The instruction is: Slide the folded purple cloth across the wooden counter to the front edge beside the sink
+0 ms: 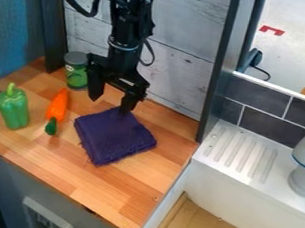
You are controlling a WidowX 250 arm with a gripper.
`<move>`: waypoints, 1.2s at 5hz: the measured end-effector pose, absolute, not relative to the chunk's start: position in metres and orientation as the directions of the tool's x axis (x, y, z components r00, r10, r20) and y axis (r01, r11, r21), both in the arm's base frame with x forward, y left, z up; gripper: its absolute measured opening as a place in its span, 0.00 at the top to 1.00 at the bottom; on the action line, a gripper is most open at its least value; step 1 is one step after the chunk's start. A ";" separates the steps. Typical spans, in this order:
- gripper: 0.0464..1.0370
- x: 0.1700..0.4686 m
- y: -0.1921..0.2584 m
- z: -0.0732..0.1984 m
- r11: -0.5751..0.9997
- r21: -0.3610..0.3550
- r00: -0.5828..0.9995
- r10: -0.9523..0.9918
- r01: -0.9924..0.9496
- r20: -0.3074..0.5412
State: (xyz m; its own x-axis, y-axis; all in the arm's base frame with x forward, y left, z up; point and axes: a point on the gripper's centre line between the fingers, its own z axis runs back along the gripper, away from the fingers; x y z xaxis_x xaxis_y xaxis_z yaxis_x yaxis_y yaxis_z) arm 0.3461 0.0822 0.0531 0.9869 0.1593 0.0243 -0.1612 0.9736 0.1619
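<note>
Nearest is the grey front [9, 178] of the wooden table [87, 195]. On top lies a folded purple cloth [113, 137]. The black jaws [112, 97] are wide open and empty, one tip at its back edge. Left are an orange carrot [58, 108], a green pepper [13, 108] and a can [77, 74]. A white sink [243, 186] sits right, past a dark post [219, 76].

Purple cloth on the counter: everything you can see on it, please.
The cloth is dark purple and looks like soft woven fabric, folded into a rough square with slightly uneven, fuzzy edges. It lies flat on the wooden counter, set at an angle, to the right of the carrot in the picture. One fingertip of the open gripper is at its far corner; whether it presses on the fabric, I can't tell.
</note>
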 end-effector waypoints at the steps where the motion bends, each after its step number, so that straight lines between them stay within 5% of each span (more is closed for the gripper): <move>1: 0.04 0.341 0.081 0.039 0.976 0.156 0.987 0.159 -0.154 -0.018; 5: 0.04 0.328 0.090 0.002 0.986 -0.008 0.982 0.169 -0.169 0.089; 6: 0.04 0.332 0.093 0.001 0.985 0.006 0.978 0.170 -0.172 0.122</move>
State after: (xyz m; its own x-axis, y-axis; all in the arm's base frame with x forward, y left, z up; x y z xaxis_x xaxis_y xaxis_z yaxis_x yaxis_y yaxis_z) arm 0.3325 0.0927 0.0012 0.9779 0.1697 0.1224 -0.1717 0.9851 0.0065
